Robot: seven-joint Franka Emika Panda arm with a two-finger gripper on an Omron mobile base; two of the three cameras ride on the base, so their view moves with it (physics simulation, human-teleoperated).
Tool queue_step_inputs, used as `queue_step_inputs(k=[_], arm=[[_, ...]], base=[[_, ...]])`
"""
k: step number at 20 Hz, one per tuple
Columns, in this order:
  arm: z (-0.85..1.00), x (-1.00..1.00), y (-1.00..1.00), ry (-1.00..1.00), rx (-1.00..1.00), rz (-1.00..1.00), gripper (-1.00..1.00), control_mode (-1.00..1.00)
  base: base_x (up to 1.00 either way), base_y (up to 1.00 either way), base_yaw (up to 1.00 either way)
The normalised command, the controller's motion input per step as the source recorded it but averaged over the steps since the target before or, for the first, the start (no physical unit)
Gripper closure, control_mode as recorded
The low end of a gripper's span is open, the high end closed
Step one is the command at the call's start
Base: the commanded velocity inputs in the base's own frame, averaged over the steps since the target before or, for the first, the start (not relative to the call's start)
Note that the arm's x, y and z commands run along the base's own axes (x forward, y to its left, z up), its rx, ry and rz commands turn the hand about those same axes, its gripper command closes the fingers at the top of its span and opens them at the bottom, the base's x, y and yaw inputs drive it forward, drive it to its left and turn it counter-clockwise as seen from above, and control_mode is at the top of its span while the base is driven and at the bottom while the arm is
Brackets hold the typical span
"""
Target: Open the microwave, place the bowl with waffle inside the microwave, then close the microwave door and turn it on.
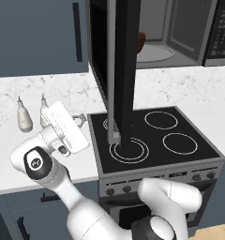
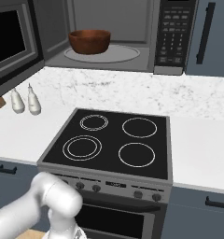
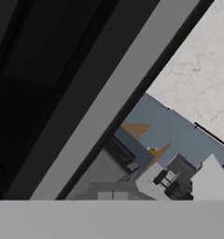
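White arm links filled the foreground of both base views, and from them the gripper (image 1: 80, 120) reached out over the counter, its fingers drawn together on nothing, just to the left of the black cooktop stove (image 2: 111, 142). Right beside the hand, on its far side, stood two small pale bottles (image 1: 24, 116) on the white speckled counter (image 2: 202, 140). Ahead of the hand and a little to its right, the microwave door (image 1: 120, 70) hung swung wide open, seen edge-on as a tall dark slab with a silver-grey border; in the hand view that border (image 3: 104, 93) ran as a broad diagonal band close in front of the fingers. Above and beyond the hand, past the open door, the microwave (image 2: 132, 32) showed its grey cavity, and the reddish-brown bowl (image 2: 89, 41) sat upright inside on the round turntable (image 2: 118, 53). Farther off to the right lay the dark keypad strip (image 2: 175, 32), and beyond it a blue-grey cabinet door (image 2: 212, 37) with a black handle.
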Motion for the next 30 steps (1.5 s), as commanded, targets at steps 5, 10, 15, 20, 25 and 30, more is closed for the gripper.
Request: queue_step_inputs(k=[5, 10, 15, 20, 25, 30], arm=[[0.19, 0.0, 0.19, -0.32, 0.05, 0.0, 1.0, -1.0], [0.33, 0.0, -0.14, -0.24, 0.15, 0.0, 1.0, -1.0], [0.45, 0.0, -0.55, -0.19, 0.22, 0.0, 1.0, -1.0], [0.49, 0.0, -0.82, -0.2, 0.25, 0.0, 1.0, -1.0], [0.44, 0.0, -1.0, -0.23, 0.27, 0.03, 1.0, -1.0], [0.2, 0.0, -1.0, -0.23, 0.23, 0.08, 1.0, -1.0]], base=[[0.0, 0.0, 0.0], [0.0, 0.0, 0.0], [0.0, 0.0, 0.0], [0.0, 0.0, 0.0], [0.0, 0.0, 0.0], [0.0, 0.0, 0.0]])
